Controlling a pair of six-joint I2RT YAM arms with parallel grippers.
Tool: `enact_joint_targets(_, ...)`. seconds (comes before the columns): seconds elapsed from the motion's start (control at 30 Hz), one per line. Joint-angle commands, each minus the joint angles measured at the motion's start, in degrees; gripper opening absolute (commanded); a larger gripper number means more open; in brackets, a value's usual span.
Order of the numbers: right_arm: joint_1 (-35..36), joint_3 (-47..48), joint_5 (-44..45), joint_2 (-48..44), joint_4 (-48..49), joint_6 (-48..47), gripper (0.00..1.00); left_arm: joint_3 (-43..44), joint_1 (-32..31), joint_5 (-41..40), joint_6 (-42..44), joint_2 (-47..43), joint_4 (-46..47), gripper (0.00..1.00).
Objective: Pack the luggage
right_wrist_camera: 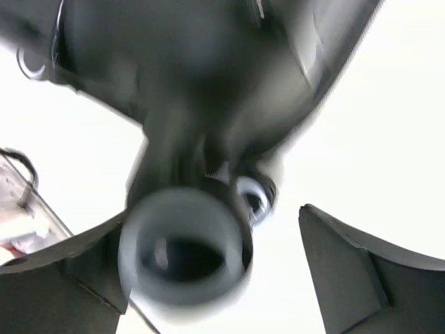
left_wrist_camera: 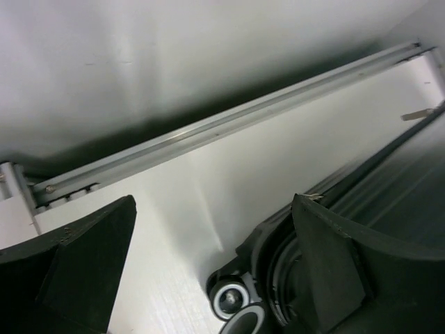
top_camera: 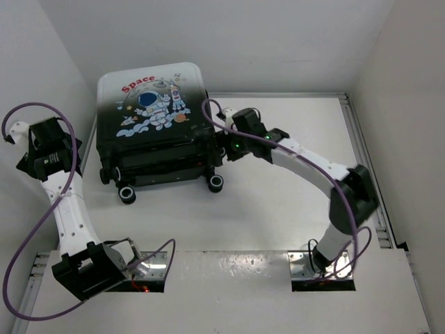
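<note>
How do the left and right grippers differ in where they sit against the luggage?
The left gripper sits off the luggage's left side, its fingertips spanning bare table. The right gripper is at the right side with a caster between its fingers. The left gripper has the luggage beside its right finger; the right gripper faces it head-on. Both are open.

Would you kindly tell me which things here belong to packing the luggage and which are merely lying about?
Belongs to the job:
- the small hard-shell suitcase, white-to-black with an astronaut print, closed, on black casters
- the left gripper and the right gripper, both open beside it

Merely there:
- the white table
- the aluminium rail along its edge
- the purple cables on the arms
</note>
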Motion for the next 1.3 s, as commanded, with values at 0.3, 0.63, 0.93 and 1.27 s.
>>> enact_joint_targets(0.3,-0.3,-39.9,-7.2,-21.8,36.5,-7.1,0.99,0.1,0.4,5.9,-0.3,-0.5,5.7,0.99)
enact_joint_targets(0.63,8.1,-37.1,11.0,-5.9,55.9,-5.3,0.99,0.1,0.4,6.4,0.8,-0.5,4.2,0.99)
enact_joint_targets(0.93,13.2,-33.6,18.7,3.7,60.2,-17.6,0.96,0.1,0.4,4.5,1.9,-1.1,2.9,0.99)
enact_joint_targets(1.27,13.0,-20.3,26.4,14.0,38.2,-24.8,0.58,1.3,0.4,4.0,2.4,-1.1,1.9,0.99)
